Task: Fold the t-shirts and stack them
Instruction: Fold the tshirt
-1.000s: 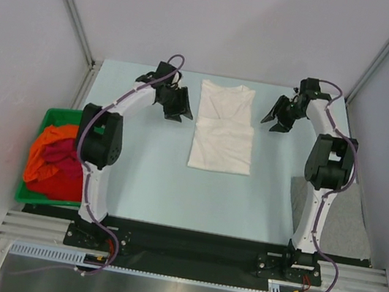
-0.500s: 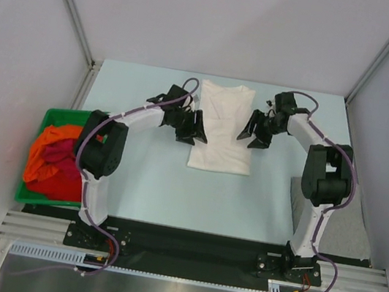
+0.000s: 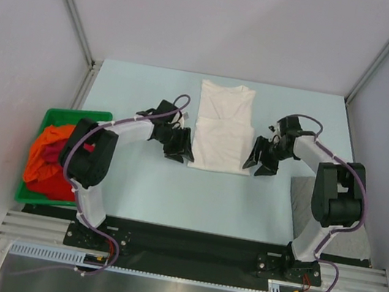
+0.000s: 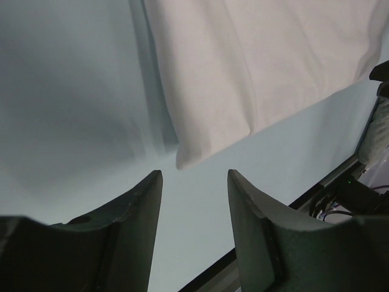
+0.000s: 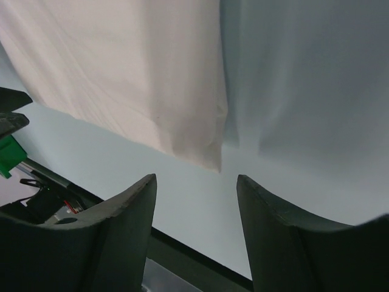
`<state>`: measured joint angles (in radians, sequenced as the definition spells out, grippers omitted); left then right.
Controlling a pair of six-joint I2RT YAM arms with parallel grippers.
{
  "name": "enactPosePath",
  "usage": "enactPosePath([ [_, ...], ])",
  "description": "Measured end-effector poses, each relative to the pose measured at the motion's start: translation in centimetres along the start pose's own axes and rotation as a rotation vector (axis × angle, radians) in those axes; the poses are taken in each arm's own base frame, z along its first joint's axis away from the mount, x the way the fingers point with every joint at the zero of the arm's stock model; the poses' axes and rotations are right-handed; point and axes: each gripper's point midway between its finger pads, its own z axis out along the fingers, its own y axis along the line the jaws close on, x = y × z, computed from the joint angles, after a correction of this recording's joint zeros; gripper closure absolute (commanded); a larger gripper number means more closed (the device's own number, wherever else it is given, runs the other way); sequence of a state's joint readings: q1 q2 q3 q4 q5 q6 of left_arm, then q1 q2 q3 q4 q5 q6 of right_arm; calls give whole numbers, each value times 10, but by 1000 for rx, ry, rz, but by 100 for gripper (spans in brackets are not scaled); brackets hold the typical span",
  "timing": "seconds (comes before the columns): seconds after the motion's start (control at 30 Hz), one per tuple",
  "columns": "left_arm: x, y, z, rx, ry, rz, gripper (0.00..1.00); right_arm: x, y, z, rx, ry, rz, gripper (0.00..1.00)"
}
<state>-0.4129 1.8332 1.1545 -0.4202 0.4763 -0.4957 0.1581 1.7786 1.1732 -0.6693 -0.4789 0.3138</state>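
A white t-shirt lies flat on the table, sides folded in, collar at the far end. My left gripper is open and empty just left of its near left corner. My right gripper is open and empty just right of its near right corner. Orange and dark red t-shirts are heaped in the green bin at the left. A grey t-shirt lies at the right table edge, partly behind my right arm.
The pale blue table ends in a black front rail. White walls and metal posts stand on three sides. The bin sits off the table's left edge.
Both grippers have moved from beside the middle of the shirt toward me along its sides to the near corners. The shirt has not moved.
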Motion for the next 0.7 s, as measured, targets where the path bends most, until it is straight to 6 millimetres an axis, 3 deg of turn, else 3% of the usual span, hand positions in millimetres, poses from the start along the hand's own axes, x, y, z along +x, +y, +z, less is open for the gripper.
enactPosePath([
  [0.13, 2, 1, 3, 10, 2, 2, 51, 8, -7, 6, 2, 16, -11, 53],
  [0.37, 5, 7, 17, 21, 31, -9, 51, 5, -7, 15, -17, 11, -33, 53],
  [0.53, 8, 9, 23, 27, 52, -18, 69, 7, -9, 23, -13, 29, -36, 56],
  [0.63, 11, 11, 26, 30, 67, -27, 92, 8, -11, 26, -9, 35, -41, 78],
  [0.67, 11, 12, 27, 28, 67, -22, 100, 8, -12, 26, -5, 34, -41, 94],
  [0.7, 11, 12, 28, 28, 70, -24, 100, 8, -13, 26, -1, 33, -42, 100],
])
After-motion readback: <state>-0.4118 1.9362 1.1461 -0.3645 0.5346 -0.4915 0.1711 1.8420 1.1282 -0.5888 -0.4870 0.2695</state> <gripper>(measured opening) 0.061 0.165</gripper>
